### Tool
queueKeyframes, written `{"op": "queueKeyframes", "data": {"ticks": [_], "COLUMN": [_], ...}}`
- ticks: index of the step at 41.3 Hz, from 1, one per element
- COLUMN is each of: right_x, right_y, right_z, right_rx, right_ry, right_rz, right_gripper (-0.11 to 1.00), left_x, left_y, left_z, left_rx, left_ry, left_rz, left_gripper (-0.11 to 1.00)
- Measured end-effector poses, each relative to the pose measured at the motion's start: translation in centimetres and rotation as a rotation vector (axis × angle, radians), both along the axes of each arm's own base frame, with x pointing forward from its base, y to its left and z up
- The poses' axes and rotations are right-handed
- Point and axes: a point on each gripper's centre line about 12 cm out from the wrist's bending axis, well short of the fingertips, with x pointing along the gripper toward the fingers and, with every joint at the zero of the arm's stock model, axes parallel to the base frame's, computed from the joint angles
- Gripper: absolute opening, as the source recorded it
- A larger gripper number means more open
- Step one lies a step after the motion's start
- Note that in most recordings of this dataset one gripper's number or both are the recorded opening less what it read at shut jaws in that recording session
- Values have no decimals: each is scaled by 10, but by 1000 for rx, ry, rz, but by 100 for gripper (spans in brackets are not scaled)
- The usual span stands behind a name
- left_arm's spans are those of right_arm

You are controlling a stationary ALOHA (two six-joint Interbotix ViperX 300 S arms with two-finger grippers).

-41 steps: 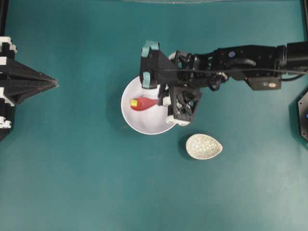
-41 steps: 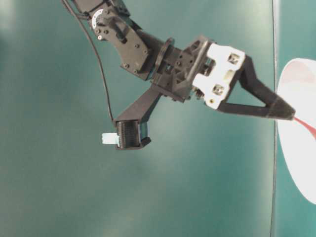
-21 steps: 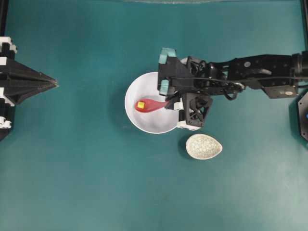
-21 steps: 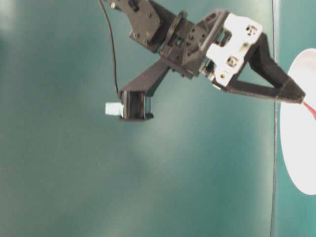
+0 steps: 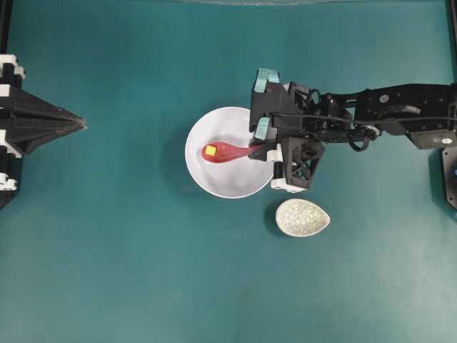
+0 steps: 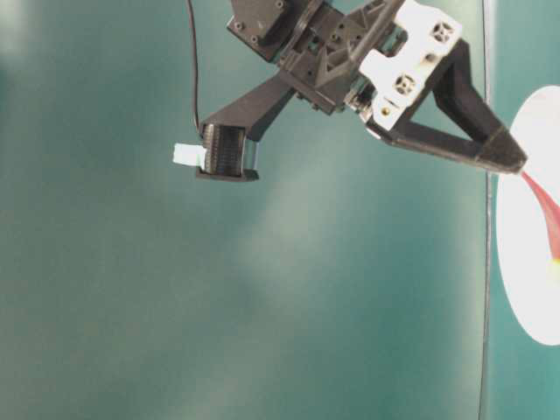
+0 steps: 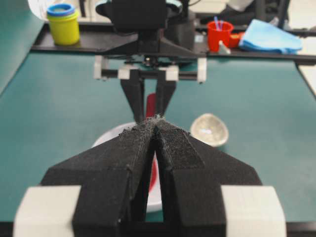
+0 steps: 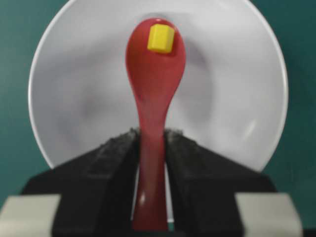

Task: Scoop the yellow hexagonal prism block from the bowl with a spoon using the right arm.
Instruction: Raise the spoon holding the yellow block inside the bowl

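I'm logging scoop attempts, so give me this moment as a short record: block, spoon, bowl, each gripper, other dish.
block: yellow hexagonal prism block sits in the spoon's scoop, near its tip
spoon: red spoon, handle clamped, scoop over the bowl
bowl: white bowl, on the green table
right gripper: right gripper shut on the spoon handle
left gripper: left gripper shut, holds nothing, away from the bowl
other dish: speckled dish, beside the bowl, untouched
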Motion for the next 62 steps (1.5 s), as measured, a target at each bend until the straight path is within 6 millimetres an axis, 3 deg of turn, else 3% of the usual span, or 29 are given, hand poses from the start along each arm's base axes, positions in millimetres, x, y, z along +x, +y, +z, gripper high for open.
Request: {"op": "queueKeyframes", "data": {"ticks": [25,62], "right_x": [4,-31], "right_y": [-4,-2], "right_z": [10,70], "right_rx": [-30,-166], "right_ry": [-126,-281], "right_rz": [-26,56], "right_gripper": [25,25], "left_x": [0,0], "left_y": [0,0], "left_z": [0,-2], "left_rx": [1,1], "left_ry": [2,17], "left_rz": [1,0], "left_gripper": [5,4]}}
